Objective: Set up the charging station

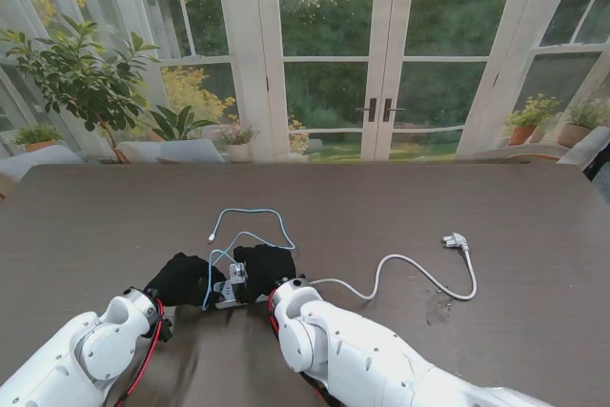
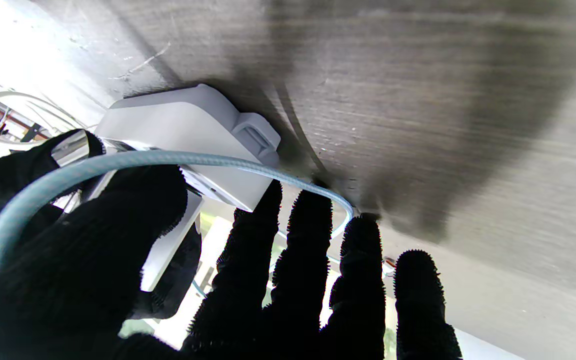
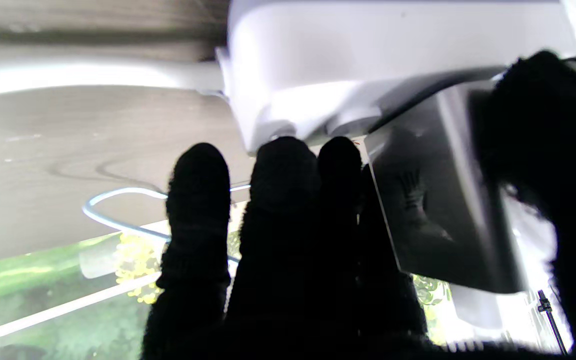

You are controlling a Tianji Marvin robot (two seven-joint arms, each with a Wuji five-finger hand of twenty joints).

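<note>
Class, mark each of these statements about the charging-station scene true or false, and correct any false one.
1. Both hands, left hand and right hand, are at the white power strip. True.
2. The white plug lies on the table to the robot's left. False: it lies to the right, apart from both hands.
3. A light blue cable loops on the table farther from me than the hands. True.
4. The blue cable hangs over the table's edge. False: it lies wholly on the table.
</note>
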